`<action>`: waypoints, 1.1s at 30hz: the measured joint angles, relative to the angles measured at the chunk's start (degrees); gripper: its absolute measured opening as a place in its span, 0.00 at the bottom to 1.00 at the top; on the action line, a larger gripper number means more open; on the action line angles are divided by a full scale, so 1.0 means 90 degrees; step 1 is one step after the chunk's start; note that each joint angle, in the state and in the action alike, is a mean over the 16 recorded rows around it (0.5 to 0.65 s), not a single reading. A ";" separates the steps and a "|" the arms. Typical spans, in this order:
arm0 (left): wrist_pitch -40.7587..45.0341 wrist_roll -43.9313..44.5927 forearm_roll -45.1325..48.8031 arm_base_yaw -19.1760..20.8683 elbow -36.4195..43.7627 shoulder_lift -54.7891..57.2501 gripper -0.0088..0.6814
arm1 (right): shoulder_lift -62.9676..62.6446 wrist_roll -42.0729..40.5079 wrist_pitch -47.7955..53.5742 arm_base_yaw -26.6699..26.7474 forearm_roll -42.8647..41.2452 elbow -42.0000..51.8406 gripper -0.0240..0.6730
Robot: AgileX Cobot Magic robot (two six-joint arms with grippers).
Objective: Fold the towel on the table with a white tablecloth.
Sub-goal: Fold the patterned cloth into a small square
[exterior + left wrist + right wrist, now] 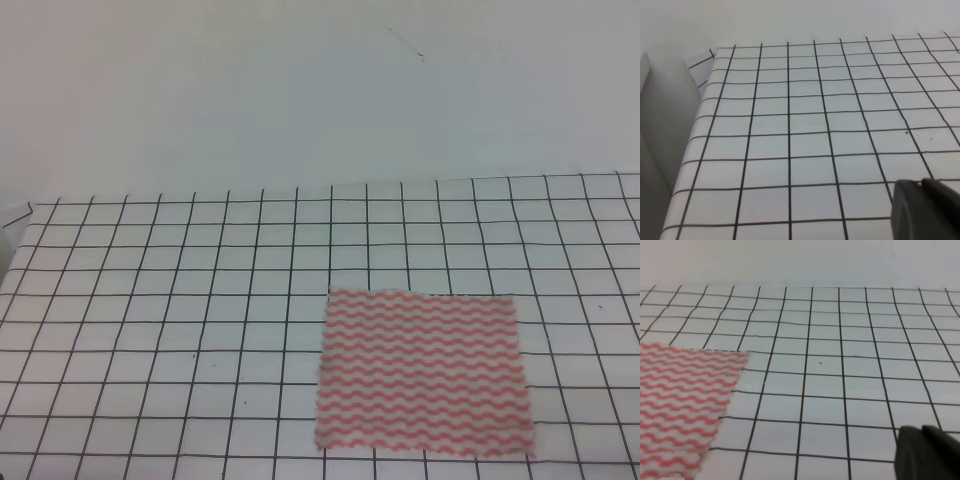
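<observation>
I read no writing anywhere. The towel (424,373) lies flat on my gridded table (180,300), pale wall (300,90) behind; how my left gripper (927,210) and right gripper (930,452) stand, I cannot tell.

Neither arm shows in the exterior high view. In the left wrist view, only a grey rounded bit of the left gripper (925,210) pokes into the lower right corner; whether its jaws are apart or together cannot be told. In the right wrist view, a dark piece of the right gripper (927,452) sits in the lower right corner, equally unclear.
</observation>
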 joint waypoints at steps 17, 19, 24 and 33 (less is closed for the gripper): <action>-0.0023 -0.0002 -0.0003 0.0001 0.0052 -0.0041 0.01 | 0.0000 0.0003 -0.0014 0.0000 0.0035 0.0000 0.03; -0.0023 -0.0002 -0.0003 0.0001 0.0052 -0.0041 0.01 | -0.0010 0.0004 -0.0023 0.0001 0.0060 0.0000 0.03; -0.0023 -0.0002 -0.0003 0.0001 0.0052 -0.0041 0.01 | -0.0010 0.0004 -0.0054 0.0001 0.0126 0.0000 0.03; -0.0003 -0.0002 -0.0348 0.0000 0.0000 0.0000 0.01 | -0.0010 0.0005 -0.0147 0.0001 0.0475 0.0000 0.03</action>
